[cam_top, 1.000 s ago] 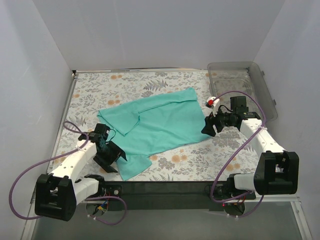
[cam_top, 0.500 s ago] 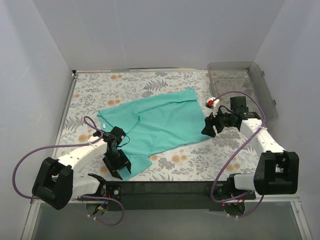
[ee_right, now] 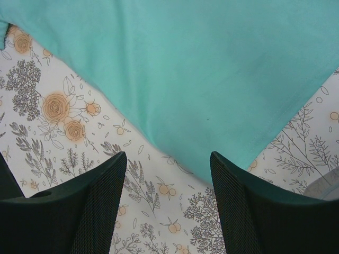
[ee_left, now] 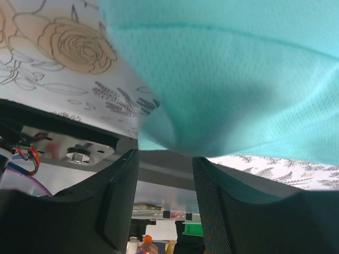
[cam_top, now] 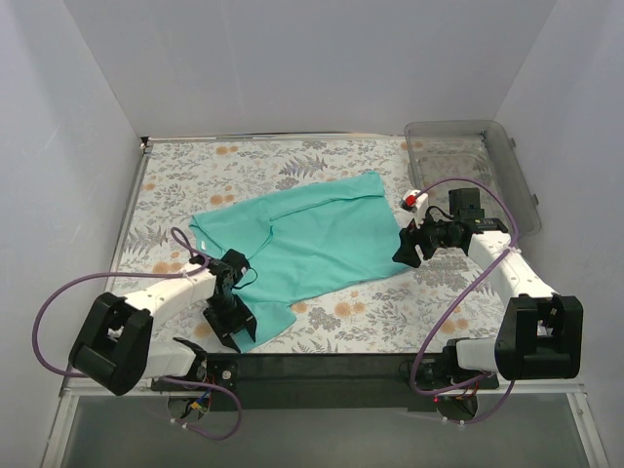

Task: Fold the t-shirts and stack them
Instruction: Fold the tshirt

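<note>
T-shirt (cam_top: 312, 244) lies on table (cam_top: 244, 161), centre of the top view, running diagonally from lower left to upper right. Bin (cam_top: 458, 156) sits at the table's upper right corner, apart from the shirt. Left gripper (cam_top: 227, 329) is lower left, over the shirt's bottom corner, near the table's bottom edge. Right gripper (cam_top: 406, 250) is right of centre at the shirt's right edge, between shirt and bin.
</note>
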Tool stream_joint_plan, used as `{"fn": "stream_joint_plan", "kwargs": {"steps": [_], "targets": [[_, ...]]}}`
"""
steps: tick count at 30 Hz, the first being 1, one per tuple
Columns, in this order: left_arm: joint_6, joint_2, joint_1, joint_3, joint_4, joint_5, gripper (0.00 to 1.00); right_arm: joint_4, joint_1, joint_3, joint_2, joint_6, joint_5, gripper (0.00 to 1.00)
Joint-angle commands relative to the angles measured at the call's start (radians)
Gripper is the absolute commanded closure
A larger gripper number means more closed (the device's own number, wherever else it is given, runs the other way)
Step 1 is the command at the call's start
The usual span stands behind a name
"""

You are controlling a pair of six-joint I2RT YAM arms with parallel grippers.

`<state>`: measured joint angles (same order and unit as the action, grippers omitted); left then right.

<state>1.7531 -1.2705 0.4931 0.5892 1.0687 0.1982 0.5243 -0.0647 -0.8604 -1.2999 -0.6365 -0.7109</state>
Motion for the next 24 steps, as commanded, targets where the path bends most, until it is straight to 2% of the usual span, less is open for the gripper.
{"fn": "stream_joint_plan", "kwargs": {"steps": [1, 8, 9, 14, 20, 24], "targets": [[0.029, -0.026, 0.005, -0.011, -0.045, -0.002, 0.57, 0.008, 0.005, -0.031, 0.017, -0.012, -0.022, 0.40], [0.029, -0.076, 0.005, -0.042, -0.090, 0.000, 0.60, 0.006, 0.005, -0.031, 0.017, -0.014, -0.018, 0.39], [0.029, -0.081, 0.005, -0.042, -0.093, 0.001, 0.69, 0.006, 0.005, -0.031, 0.017, -0.015, -0.018, 0.39], [0.008, -0.046, 0.005, -0.014, -0.085, -0.009, 0.90, 0.006, 0.005, -0.031, 0.017, -0.015, -0.015, 0.40], [-0.049, 0.042, 0.005, 0.043, -0.049, -0.046, 0.91, 0.008, 0.005, -0.029, 0.022, -0.023, -0.001, 0.39], [-0.095, 0.083, 0.005, 0.040, -0.111, -0.008, 0.91, 0.008, 0.006, -0.022, 0.037, -0.054, 0.030, 0.39]]}}
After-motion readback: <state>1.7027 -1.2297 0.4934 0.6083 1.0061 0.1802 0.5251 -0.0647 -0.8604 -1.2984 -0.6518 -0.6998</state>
